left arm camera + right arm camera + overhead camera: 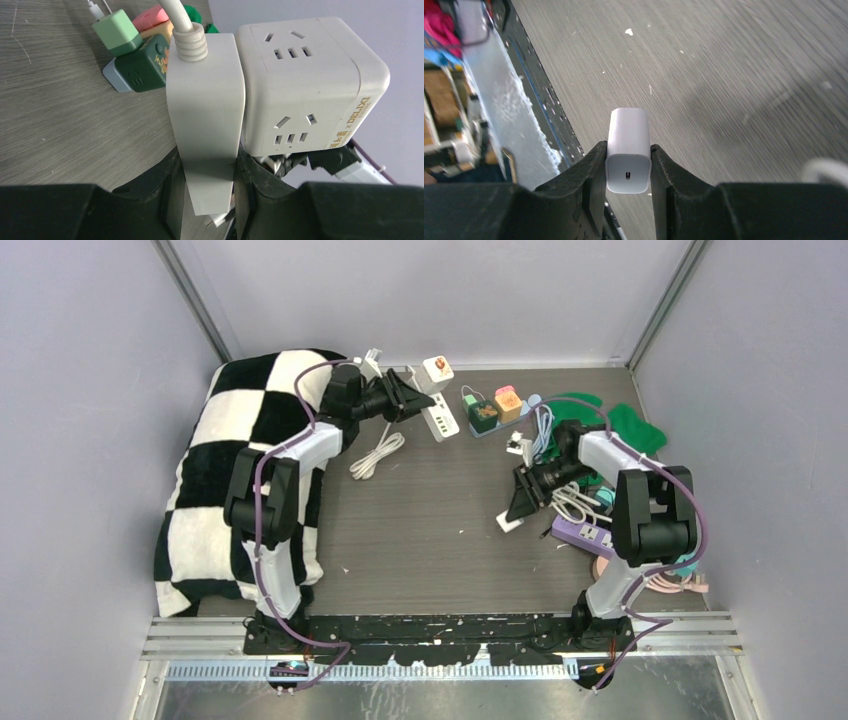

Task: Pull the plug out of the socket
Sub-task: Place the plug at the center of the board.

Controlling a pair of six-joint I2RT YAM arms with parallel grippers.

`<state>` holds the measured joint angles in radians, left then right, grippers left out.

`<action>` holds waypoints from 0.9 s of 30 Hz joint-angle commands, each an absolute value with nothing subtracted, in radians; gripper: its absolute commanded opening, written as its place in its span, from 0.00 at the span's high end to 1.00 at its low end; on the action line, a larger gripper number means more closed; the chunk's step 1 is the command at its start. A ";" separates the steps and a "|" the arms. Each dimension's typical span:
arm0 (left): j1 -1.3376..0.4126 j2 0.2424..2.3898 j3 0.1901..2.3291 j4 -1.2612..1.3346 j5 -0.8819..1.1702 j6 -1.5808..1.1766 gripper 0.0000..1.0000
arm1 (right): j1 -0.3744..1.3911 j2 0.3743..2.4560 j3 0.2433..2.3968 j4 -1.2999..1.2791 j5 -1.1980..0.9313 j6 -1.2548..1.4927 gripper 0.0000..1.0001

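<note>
your right gripper (pixel 628 156) pinches the plug (pixel 627 132), well apart from the strip (pixel 205 100) your left gripper (pixel 208 172) clamps; pull looks done, just let go.

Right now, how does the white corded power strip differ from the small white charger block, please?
The white corded power strip, in the left gripper, carries a cable and a cube socket; the small white charger block, in the right gripper, carries neither and is shorter. Both are white.
</note>
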<state>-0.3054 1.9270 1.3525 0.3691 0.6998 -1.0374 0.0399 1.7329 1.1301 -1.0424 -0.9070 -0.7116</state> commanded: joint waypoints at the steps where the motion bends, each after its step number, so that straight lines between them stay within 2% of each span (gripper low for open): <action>1: -0.301 1.927 1.426 0.476 0.730 -1.074 1.00 | 0.147 1.728 1.155 -0.988 -0.933 -0.840 0.99; 6: -0.301 1.946 1.430 0.487 0.702 -1.103 1.00 | 0.327 1.753 1.202 -0.850 -0.775 -0.754 0.99; 11: -0.301 1.954 1.428 0.509 0.690 -1.132 1.00 | 0.356 1.790 1.261 -0.777 -0.838 -0.664 0.99; 13: -0.301 1.947 1.419 0.507 0.691 -1.134 1.00 | 0.360 1.806 1.301 -0.883 -0.811 -0.714 0.99; 17: -0.301 1.928 1.390 0.487 0.695 -1.121 1.00 | 0.358 1.823 1.366 -1.266 -0.708 -0.960 0.97; 27: -0.302 1.864 1.236 0.552 0.708 -1.117 1.00 | 0.175 1.685 1.177 -1.404 -0.541 -1.030 0.99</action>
